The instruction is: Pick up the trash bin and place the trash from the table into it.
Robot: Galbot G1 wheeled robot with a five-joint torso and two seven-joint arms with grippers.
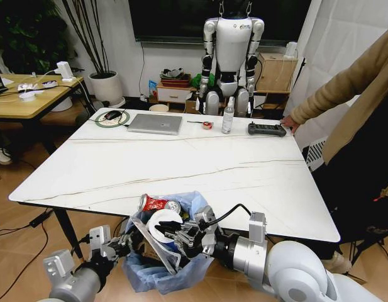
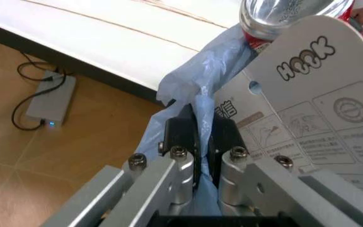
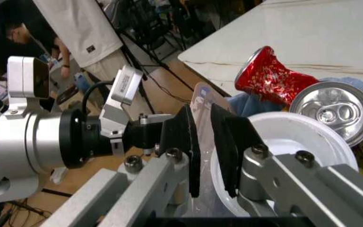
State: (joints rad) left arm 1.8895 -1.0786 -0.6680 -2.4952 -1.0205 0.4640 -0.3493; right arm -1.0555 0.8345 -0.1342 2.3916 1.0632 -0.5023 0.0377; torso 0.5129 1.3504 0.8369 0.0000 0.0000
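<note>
The trash bin [image 1: 165, 267], lined with a light-blue bag [image 2: 197, 75], hangs just below the front edge of the white table [image 1: 181, 163]. My left gripper [image 1: 127, 242] is shut on the bag's rim [image 2: 203, 142]. Trash sticks out of the bin: a crushed red can [image 1: 153, 202] [image 3: 270, 78], a silver can end [image 3: 332, 111], a white lid [image 1: 162, 223] [image 3: 289, 137] and printed cardboard [image 2: 307, 109]. My right gripper [image 1: 180, 236] [image 3: 205, 146] reaches over the bin to the lid. Its fingers are close together around the lid's edge [image 3: 200, 97].
At the table's far side lie a laptop [image 1: 155, 123], a tape roll [image 1: 207, 125], a spray bottle [image 1: 227, 116], a black controller [image 1: 266, 129] and a green ring with a mouse [image 1: 112, 117]. A person's hand [image 1: 288, 124] rests at the far right edge. A wooden desk [image 1: 17, 104] stands left.
</note>
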